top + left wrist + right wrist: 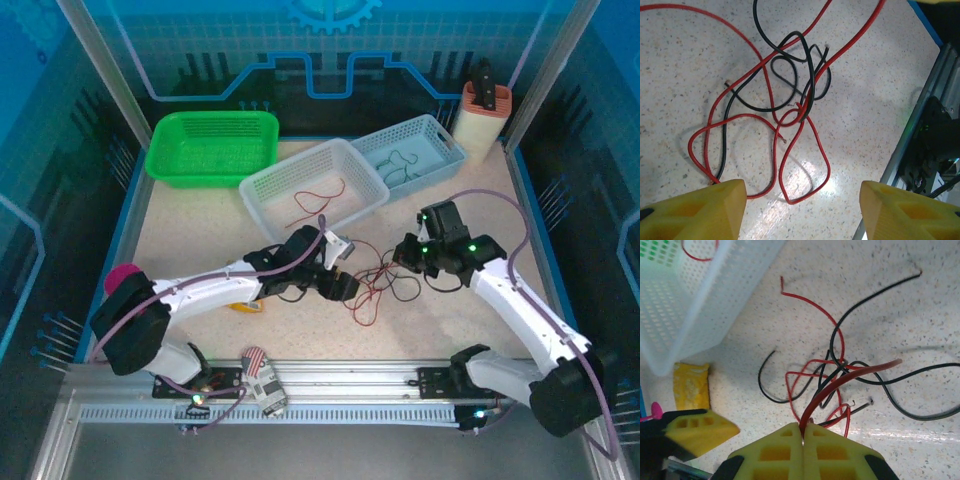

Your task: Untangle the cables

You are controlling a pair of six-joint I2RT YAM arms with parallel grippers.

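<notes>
Desk: While the right gripper (pixel 803 431) is pinched fully closed, what has it got?

Photographer: A red cable (pixel 860 371), which rises from between its yellow fingertips and arcs back to the cables (pixel 832 377) knotted on the speckled table (pixel 200 240).

Desk: And the left gripper (pixel 802 195)?

Photographer: Its jaws stand wide apart and hold nothing. It hangs over the tangle, with a red loop (pixel 828 167) lying below the gap. Neither fingertip (pixel 720 200) touches a strand.

Desk: Where does the tangle sit?

Photographer: Mid-table, between the two grippers, near the white basket (pixel 295 162) on its near side. Red and black strands cross over each other there, and several loose ends lie free.

Desk: Anything in the baskets?

Photographer: A lone red wire (pixel 318 195) lies in the white one. A dark wire (pixel 398 165) lies in the pale blue basket (pixel 447 137) beside it. A green basket (pixel 200 178) stands at the far left.
</notes>
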